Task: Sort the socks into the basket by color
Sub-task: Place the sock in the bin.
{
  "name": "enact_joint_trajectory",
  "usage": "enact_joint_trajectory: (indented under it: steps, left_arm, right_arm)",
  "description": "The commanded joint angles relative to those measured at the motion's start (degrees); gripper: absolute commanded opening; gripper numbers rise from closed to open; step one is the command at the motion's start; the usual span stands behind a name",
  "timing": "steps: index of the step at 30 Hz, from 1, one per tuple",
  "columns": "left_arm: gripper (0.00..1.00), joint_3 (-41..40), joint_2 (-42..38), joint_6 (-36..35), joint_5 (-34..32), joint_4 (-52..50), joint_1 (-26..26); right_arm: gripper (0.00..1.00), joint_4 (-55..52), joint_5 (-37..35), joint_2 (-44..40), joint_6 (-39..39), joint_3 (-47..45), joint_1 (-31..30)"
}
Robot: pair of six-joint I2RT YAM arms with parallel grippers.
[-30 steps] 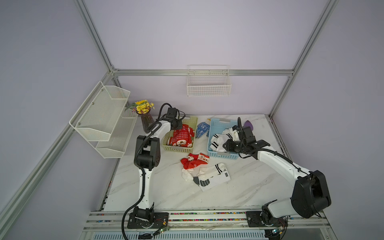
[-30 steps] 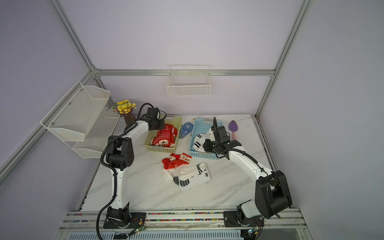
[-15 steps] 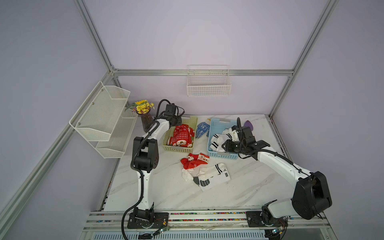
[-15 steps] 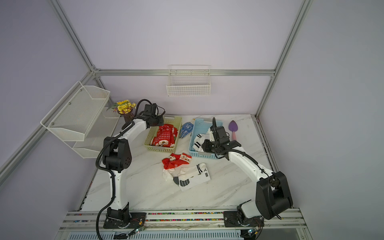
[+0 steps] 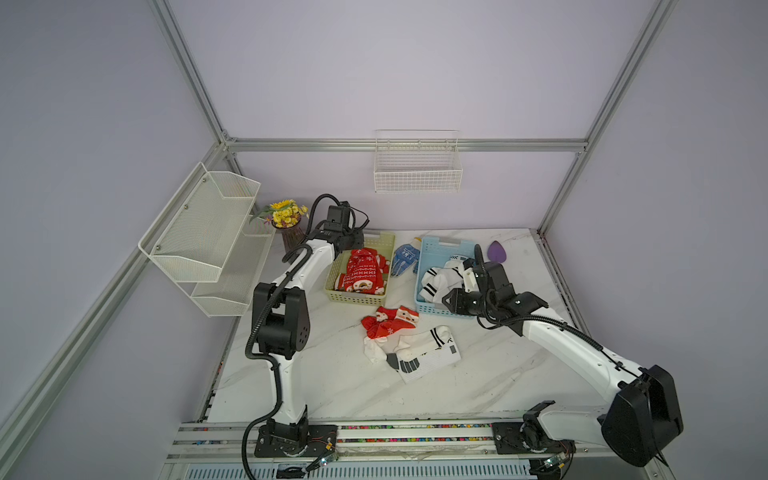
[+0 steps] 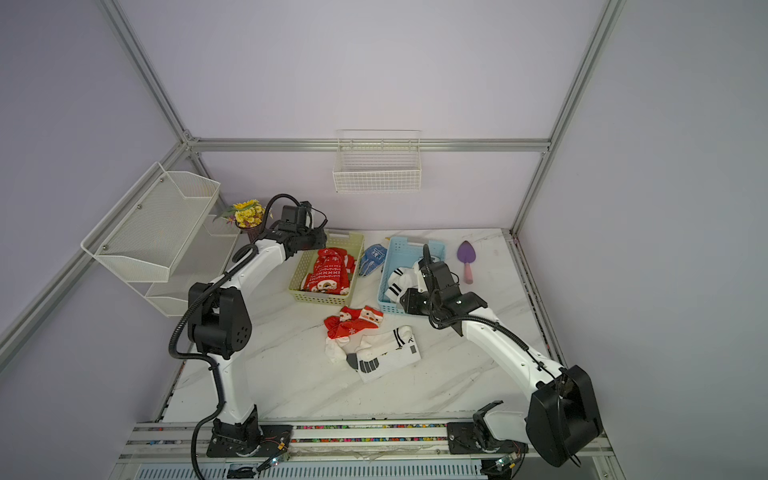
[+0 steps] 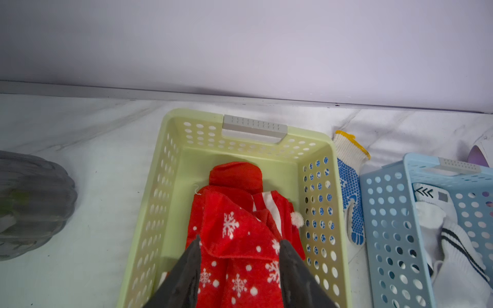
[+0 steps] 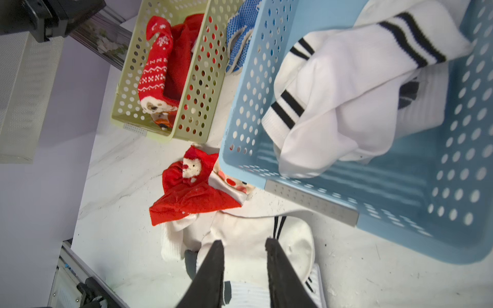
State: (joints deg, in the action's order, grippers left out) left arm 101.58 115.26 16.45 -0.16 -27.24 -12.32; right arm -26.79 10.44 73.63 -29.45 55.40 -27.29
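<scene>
left gripper (image 7: pixel 238 248) is hovering, jaws apart, over the green basket (image 5: pixel 357 297); right gripper (image 8: pixel 244 244), jaws apart and seemingly empty, is hanging by the blue basket (image 5: pixel 440 245). limp, light socks (image 5: pixel 419 353) are lying heaped on the table (image 5: pixel 332 374); pinching a bunched fold would likely suit.

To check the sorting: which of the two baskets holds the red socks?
The green basket: red socks lie in it, while the blue basket holds white socks with black stripes.
</scene>
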Motion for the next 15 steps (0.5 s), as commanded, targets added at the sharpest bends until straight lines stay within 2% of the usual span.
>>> enact_joint_trajectory:
  steps: [1,15]
  left_arm:
    - [0.48,-2.52,-5.65,-1.27,0.81,1.22,-1.24]
    - [0.48,-11.28,-13.33,0.26,-0.27,2.18,-5.23]
  right_arm:
    - [0.31,-1.86,-3.20,-2.51,-4.00,-2.14,-2.26]
    - [0.33,-1.66,-13.46,-11.87,-19.24,-13.12,-12.28]
